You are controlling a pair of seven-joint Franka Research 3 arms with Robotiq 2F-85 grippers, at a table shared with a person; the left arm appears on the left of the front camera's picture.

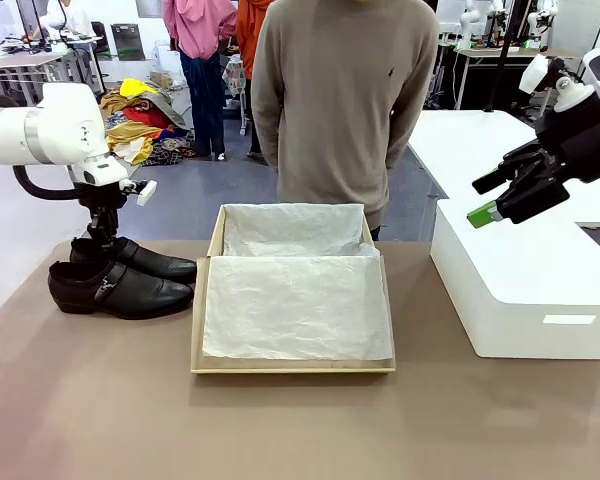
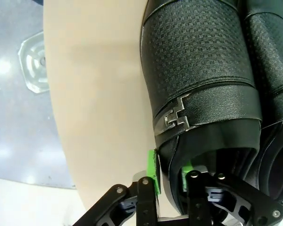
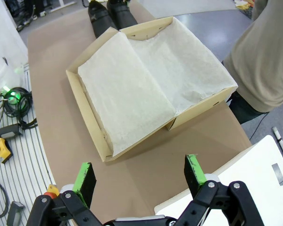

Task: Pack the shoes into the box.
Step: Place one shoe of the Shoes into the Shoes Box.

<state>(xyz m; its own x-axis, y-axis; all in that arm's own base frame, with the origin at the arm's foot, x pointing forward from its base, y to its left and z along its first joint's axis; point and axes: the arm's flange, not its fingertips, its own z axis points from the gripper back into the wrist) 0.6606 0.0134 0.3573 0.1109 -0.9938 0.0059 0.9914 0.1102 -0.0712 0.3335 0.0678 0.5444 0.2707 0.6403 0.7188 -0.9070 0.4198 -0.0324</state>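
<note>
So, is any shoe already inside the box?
No, both shoes sit on the table beside the box, whose tissue paper lies bare.

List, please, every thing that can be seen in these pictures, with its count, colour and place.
shoes: two, glossy black, side by side on the table's left part
box: one, brown cardboard, open, middle of the table
tissue paper: white, lining the box
bin: one, white, table's right part
table: one, brown
person: one, beige sweater, standing at the far side
left gripper: black, green pads, closed on one shoe's heel wall
right gripper: black, green pads, open, raised above the bin
</note>
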